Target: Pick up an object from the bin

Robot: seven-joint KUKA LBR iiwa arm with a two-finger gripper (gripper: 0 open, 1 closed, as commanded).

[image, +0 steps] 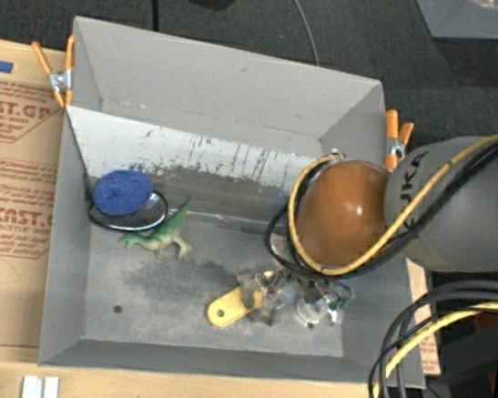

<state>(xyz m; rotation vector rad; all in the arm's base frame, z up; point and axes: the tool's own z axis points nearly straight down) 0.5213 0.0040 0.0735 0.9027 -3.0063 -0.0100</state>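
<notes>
Three things left of the pincer [294,301], its state unclear: yellow tag [230,309] closest, green dinosaur [159,239], blue ball [123,192].

- On the cardboard [5,168] at the left I read big red letters, "CAST.GP". The start of the word is cut off by the edge.
- Lower on the same cardboard there is a second big red word, which I read as "CIACAST.".
- Under this word is a small red line, "CELL-CAST ACRYLIC SHEET".
- The other small red lines there are too fine for me to read.
- On the grey arm [458,214] I see black letters "KU", turned sideways. The rest of the word is hidden.
</notes>
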